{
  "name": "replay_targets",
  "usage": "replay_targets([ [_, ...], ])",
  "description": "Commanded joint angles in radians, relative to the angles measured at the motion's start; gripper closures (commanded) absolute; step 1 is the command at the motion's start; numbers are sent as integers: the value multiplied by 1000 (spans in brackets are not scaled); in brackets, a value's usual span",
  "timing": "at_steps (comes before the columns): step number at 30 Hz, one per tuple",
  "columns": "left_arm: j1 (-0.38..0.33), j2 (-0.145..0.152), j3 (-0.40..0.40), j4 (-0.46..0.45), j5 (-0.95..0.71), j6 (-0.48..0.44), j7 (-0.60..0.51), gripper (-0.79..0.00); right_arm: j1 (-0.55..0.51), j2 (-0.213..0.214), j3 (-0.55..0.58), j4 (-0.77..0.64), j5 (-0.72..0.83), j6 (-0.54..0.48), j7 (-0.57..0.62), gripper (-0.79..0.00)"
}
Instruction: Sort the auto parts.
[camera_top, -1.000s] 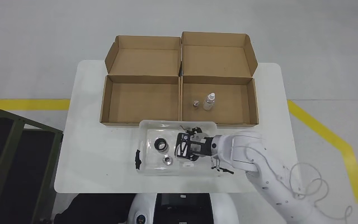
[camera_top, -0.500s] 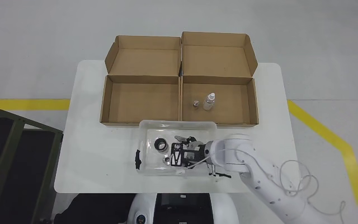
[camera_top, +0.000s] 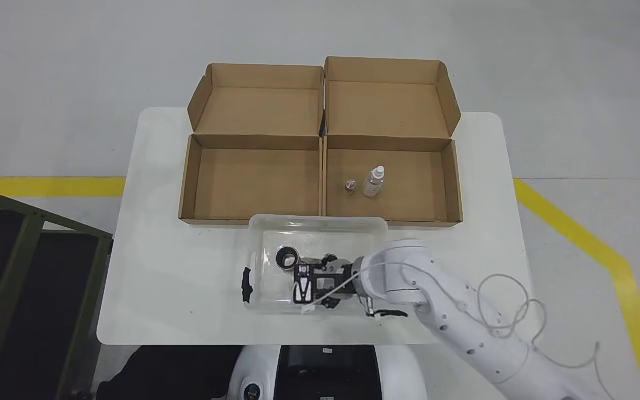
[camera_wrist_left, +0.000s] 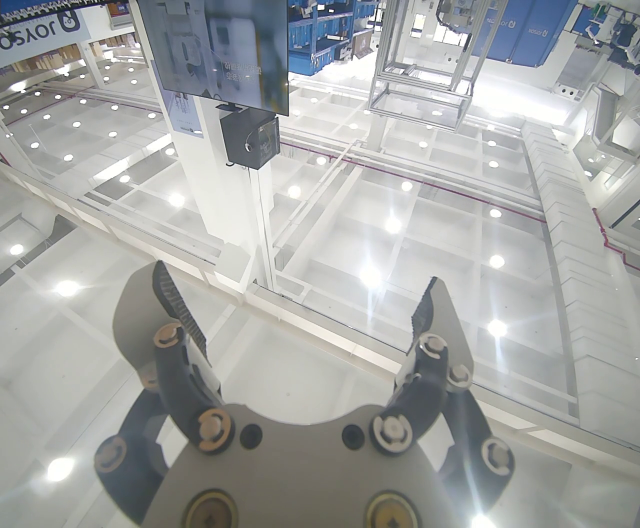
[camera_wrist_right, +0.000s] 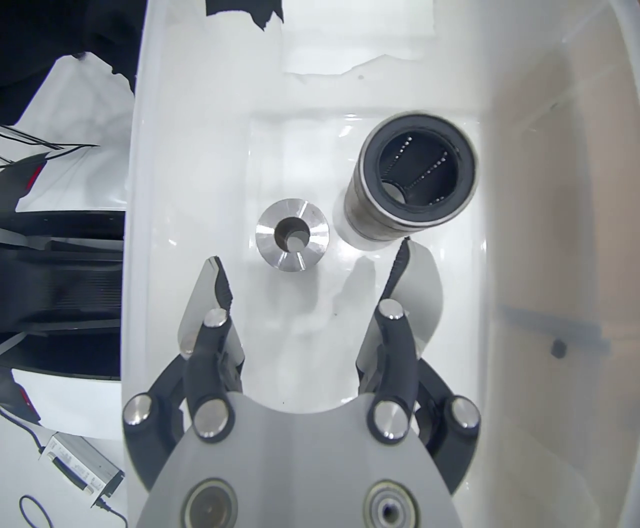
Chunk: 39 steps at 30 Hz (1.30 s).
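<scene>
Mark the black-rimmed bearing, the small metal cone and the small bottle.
black-rimmed bearing (camera_wrist_right: 415, 172), right wrist view, inside its bore.
small metal cone (camera_wrist_right: 292, 234), right wrist view, at its centre hole.
small bottle (camera_top: 375, 181), top view, on its body.

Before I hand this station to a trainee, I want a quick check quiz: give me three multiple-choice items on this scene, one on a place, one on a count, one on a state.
1. Where is the right gripper?
A) inside the clear bin
B) inside a cardboard box
C) raised toward the ceiling

2. How many things lie in the right cardboard box?
A) none
B) two
C) five

3. How do the right gripper's jaws stand?
A) open, empty
B) shut on a part
C) shut, empty

Key: 1 A, the bin's walls flank it in the right wrist view. 2 B, a white bottle and a small metal part. 3 A, its fingers are apart with nothing between them.
</scene>
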Motion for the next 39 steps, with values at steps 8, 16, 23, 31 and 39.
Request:
replay_targets([
  [8,0,0,0,0,0,0,0,-785,29,-12,-31,31,14,9,-12,-409],
  [16,0,0,0,0,0,0,0,-785,27,-12,-36,32,27,-2,-31,-403],
  [23,0,0,0,0,0,0,0,-785,27,-13,-43,36,14,2,-43,-391],
  [31,0,0,0,0,0,0,0,-785,31,-14,-46,46,-6,-2,-63,-360],
  [39,0,0,0,0,0,0,0,-785,33,-16,-56,67,-35,-7,-87,-332],
])
